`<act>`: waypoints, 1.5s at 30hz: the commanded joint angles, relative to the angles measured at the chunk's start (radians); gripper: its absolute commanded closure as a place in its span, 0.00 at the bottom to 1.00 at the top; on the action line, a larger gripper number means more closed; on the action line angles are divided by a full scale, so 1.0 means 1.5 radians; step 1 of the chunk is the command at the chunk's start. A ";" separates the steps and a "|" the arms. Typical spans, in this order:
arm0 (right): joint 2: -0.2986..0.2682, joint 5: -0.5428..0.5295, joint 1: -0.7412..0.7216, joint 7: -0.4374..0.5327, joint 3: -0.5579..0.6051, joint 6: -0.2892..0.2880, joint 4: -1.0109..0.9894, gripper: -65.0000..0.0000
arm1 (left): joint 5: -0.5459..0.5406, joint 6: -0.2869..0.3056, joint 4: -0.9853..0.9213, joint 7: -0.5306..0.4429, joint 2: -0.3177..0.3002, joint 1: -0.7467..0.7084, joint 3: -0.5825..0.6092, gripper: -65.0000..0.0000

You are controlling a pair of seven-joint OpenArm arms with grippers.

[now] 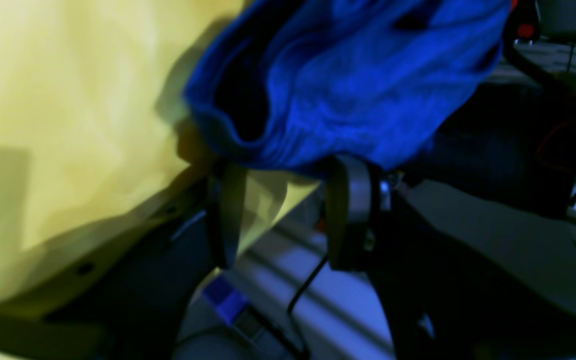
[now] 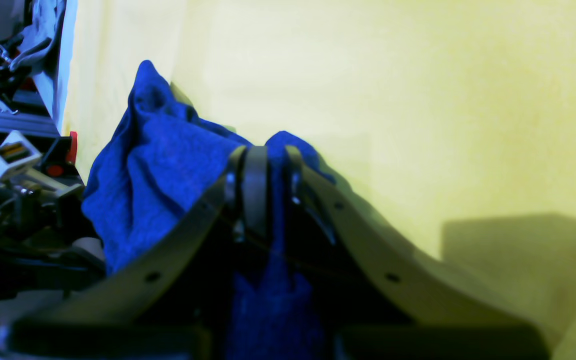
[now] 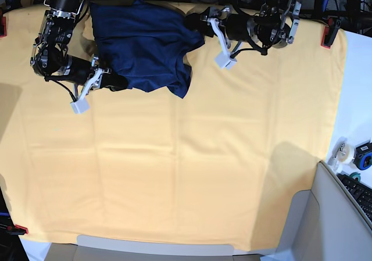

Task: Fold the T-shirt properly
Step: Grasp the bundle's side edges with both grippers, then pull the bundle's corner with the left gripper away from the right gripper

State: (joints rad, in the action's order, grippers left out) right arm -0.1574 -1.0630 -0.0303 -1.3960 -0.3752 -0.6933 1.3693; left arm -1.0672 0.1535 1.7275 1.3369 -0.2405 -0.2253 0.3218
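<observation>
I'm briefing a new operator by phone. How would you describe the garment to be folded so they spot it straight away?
A big pale yellow cloth covers the table. At its far edge, between the two robot arms, lies the plain dark navy knit T-shirt, loosely bunched. It is the only dark fabric on the yellow sheet, and the right gripper pinches its edge.

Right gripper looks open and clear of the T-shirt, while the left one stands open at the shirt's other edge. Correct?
Not quite. The right gripper is shut on the T-shirt: the right wrist view shows blue fabric pinched between its nearly closed jaws. The rest holds: the left gripper stands open at the shirt's other edge, over the yellow cloth.
</observation>
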 commanded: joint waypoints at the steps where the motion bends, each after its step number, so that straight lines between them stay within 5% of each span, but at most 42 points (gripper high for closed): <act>1: -0.006 -0.012 -0.008 0.000 0.000 -0.003 0.008 0.96 | -0.001 -0.005 -0.007 0.010 0.001 0.013 0.014 0.59; 26: -0.003 -0.012 -0.014 0.000 -0.002 -0.003 0.010 0.97 | -0.003 -0.004 -0.090 0.017 0.000 0.102 0.122 0.60; 29: -0.003 -0.012 -0.014 0.000 -0.005 -0.003 0.010 0.97 | -0.002 -0.002 -0.107 0.017 0.002 0.106 0.122 0.69; 34: -0.003 -0.012 -0.014 0.000 -0.007 -0.003 0.012 0.97 | 0.000 -0.002 -0.111 0.012 -0.001 0.106 0.151 1.00; 45: -0.008 -0.011 0.006 0.021 -0.017 -0.003 0.140 1.00 | 0.028 -0.005 -0.108 0.011 -0.056 0.171 0.151 1.00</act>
State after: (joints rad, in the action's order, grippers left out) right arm -0.1596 -1.0592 -0.0135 -1.3773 -0.3950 -0.6926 1.5650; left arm -1.0924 0.1616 1.5635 1.3396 -0.3092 0.0151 0.5564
